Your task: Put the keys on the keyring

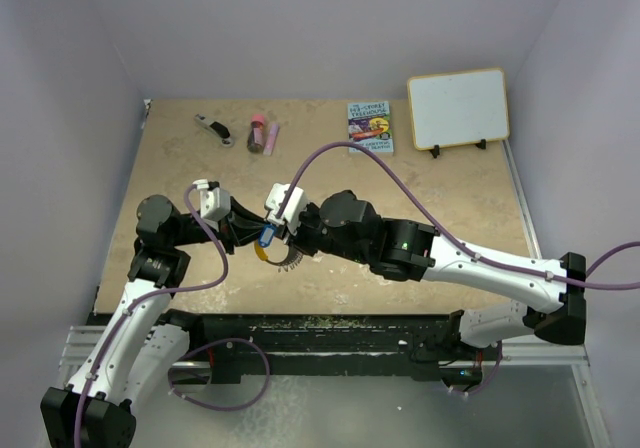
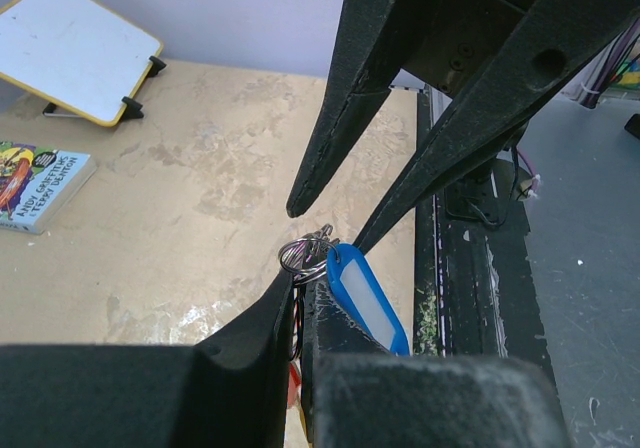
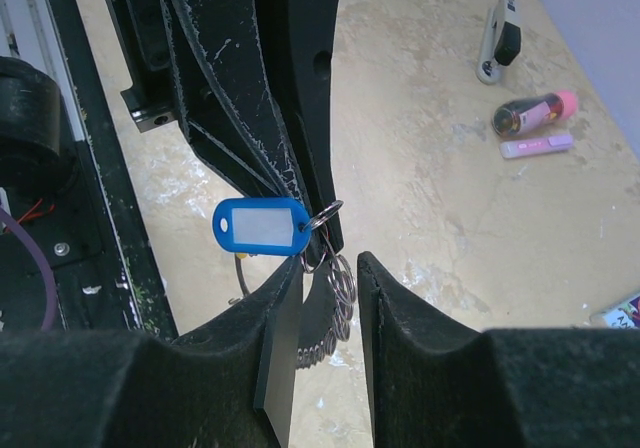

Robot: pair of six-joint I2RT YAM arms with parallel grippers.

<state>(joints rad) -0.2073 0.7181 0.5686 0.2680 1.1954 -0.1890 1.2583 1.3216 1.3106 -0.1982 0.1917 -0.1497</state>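
My left gripper [image 1: 248, 231] [image 2: 303, 280] is shut on the keyring, holding it above the table. The keyring's silvery coils [image 3: 338, 293] hang below the left fingers, and its coiled and orange-yellow parts show in the top view [image 1: 282, 259]. The blue key [image 2: 365, 303] [image 3: 260, 226] [image 1: 266, 235] hangs by its small split ring at the left fingertips. My right gripper [image 1: 274, 230] [image 3: 328, 268] is open, with one finger on each side of the hanging coils and its tips close to the left fingertips. The red key is hidden.
A small book [image 1: 370, 126] and a whiteboard [image 1: 458, 108] stand at the back right. A black-and-silver tool [image 1: 213, 128], a dark red tube [image 1: 258, 134] and a pink stick [image 3: 537, 146] lie at the back left. A black rail [image 2: 470, 268] runs along the table's near edge.
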